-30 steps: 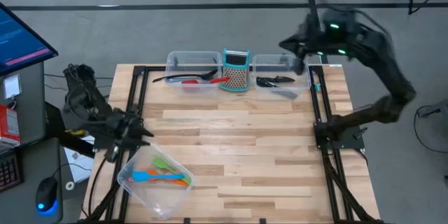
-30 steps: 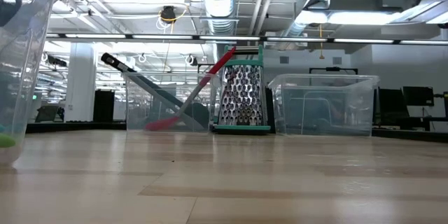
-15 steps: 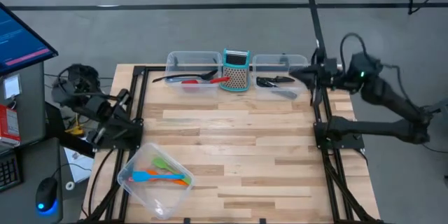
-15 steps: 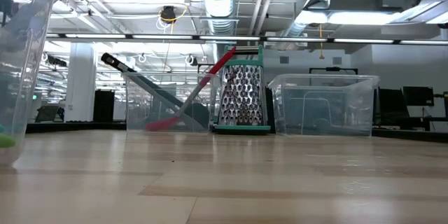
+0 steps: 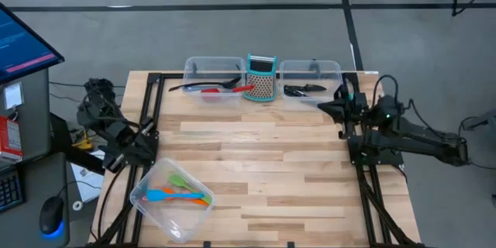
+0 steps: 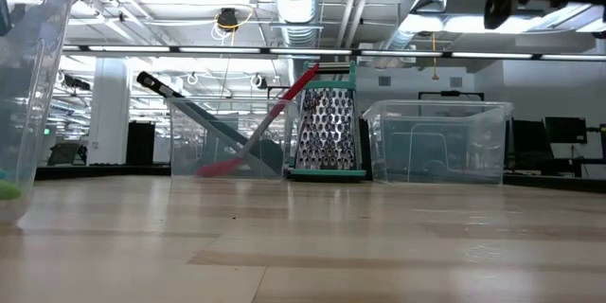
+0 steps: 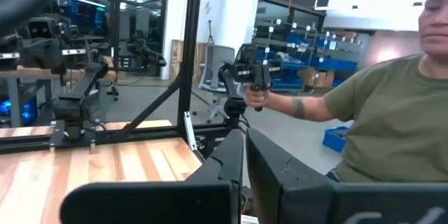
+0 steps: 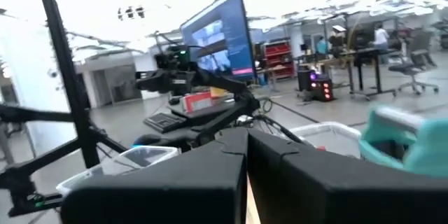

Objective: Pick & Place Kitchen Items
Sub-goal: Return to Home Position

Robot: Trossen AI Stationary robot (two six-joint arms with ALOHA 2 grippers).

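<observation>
Left gripper (image 7: 245,140): fingers pressed together, nothing held. It is still moving, high over the left edge of the table (image 5: 256,163). Right gripper (image 8: 247,134): likewise closed and empty, at the right edge.

Risks, as judged:
- The near tub (image 5: 172,221) sits skewed just beside the left gripper, on its near side and close to the table edge. It could be nudged outward by a careless settling of that arm.
- The knife tub (image 5: 310,66) lies near the right gripper, just beyond it. Its rim could be clipped by a sideways swing.
- Farther off, well apart from both grippers, handles project over the rim of the spoon tub (image 5: 211,65). They could be tipped out if the table is jolted.

Orientation:
- Spatulas (image 5: 180,196): laid flat in the near tub, long axes roughly across the table; the green one is slanted.
- Knives (image 5: 302,90): long axes across the table, ends toward the grater (image 5: 261,79).
- Spoons (image 5: 209,87): also crosswise. The red spoon (image 6: 275,109) is propped up, its raised end toward the grater.
</observation>
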